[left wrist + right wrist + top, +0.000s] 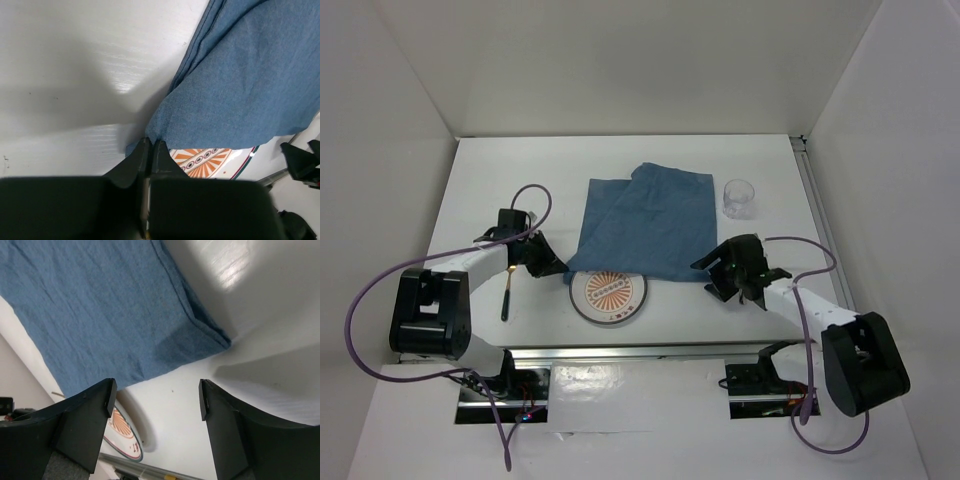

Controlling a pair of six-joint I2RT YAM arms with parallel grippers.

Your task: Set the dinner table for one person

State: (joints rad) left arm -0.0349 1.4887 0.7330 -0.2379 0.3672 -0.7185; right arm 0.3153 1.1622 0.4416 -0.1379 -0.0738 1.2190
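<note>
the white table (500, 170) fills the floor of a white-walled booth, and everything else lies on it. a blue cloth (645, 220) sits in the middle, loosely folded, with one layer lapped over another along a slanted crease. its near edge covers the far rim of a round plate (608, 298) that lies close to the table's near edge, between the two arms. the plate carries an orange sunburst inside a dark rim line, and the left wrist view shows a straight row of small dark-centred ovals between the rays (200, 160). the marks in the plate's middle are too small to read. a clear cup (739, 197) stands upright at the far right, apart from the cloth. a utensil (507, 292) with a dark handle and a yellowish far end lies left of the plate, beside the left arm.

the left gripper (558, 266) is down at the cloth's near left corner. in its wrist view the fingers (137, 160) are pressed nearly together, with the cloth's corner pinched at their tips and a sliver of blue showing beside them.

the right gripper (155, 402) hangs over bare table just off the cloth's near right corner (220, 342). its jaws stand wide, holding nothing, and the plate's edge shows beyond its left finger.
</note>
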